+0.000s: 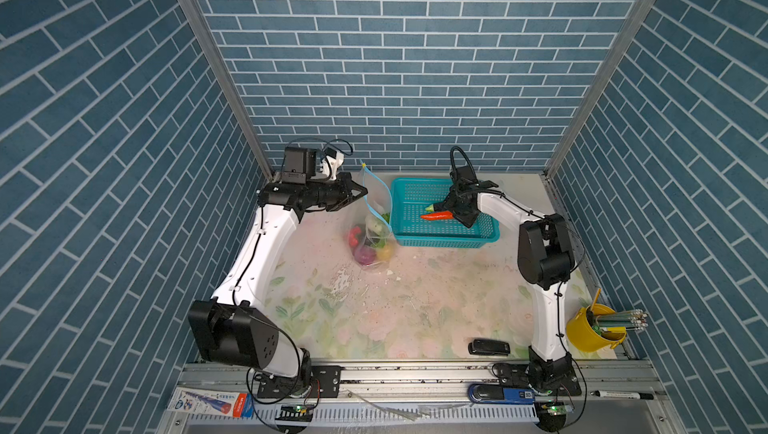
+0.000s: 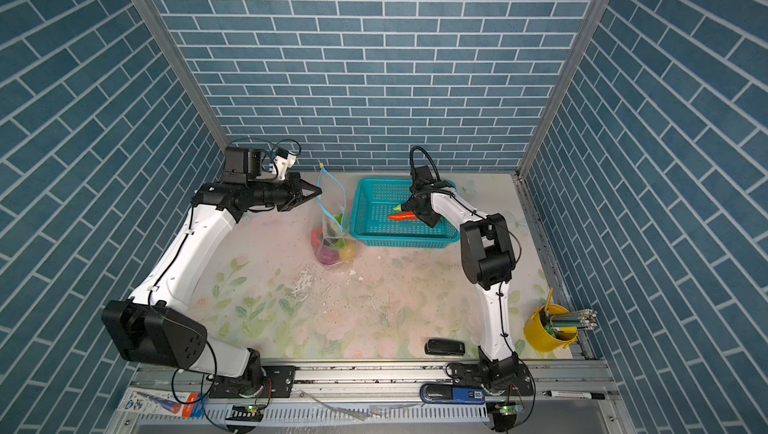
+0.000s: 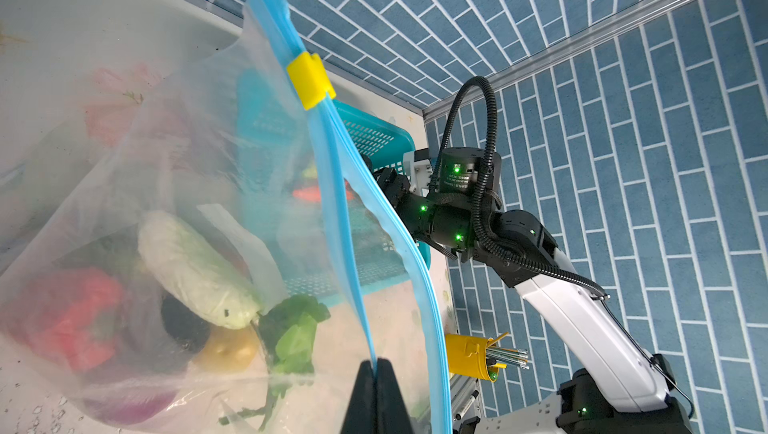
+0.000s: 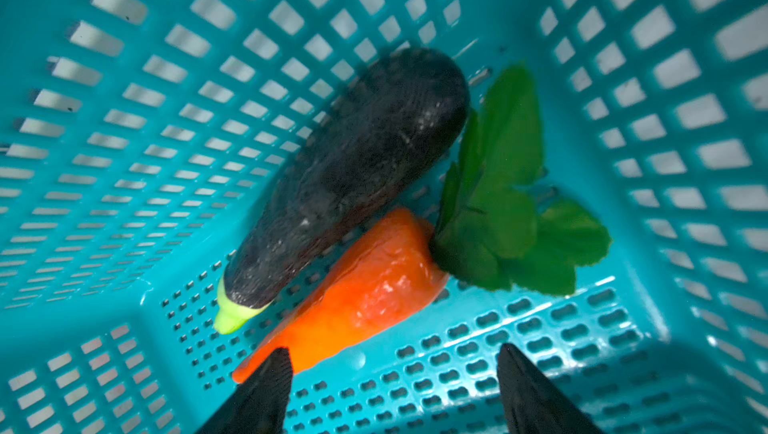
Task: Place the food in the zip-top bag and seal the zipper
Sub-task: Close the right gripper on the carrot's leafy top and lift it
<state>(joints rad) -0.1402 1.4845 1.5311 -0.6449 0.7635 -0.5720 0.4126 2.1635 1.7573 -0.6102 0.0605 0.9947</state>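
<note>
Two-armed, held large clear crinkly zip-top bag [image 1: 371, 240] upright near far edge of bench [image 1: 415, 307] by light blue zipper strip [image 3: 332, 186] in clamped left gripper [image 3: 376, 373], hovered open-jawed right gripper [image 4: 390, 353] over orange toy carrot [image 4: 365, 286] in teal perforated basket [image 4: 124, 120].

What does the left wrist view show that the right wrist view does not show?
Only the left wrist view: the zip-top bag with food inside, its zipper with the yellow slider, and the left gripper shut on that strip. Only the right wrist view: the eggplant and the green leaves. Both: the teal basket and the right gripper; an orange blur seen through the bag is probably the carrot.
</note>
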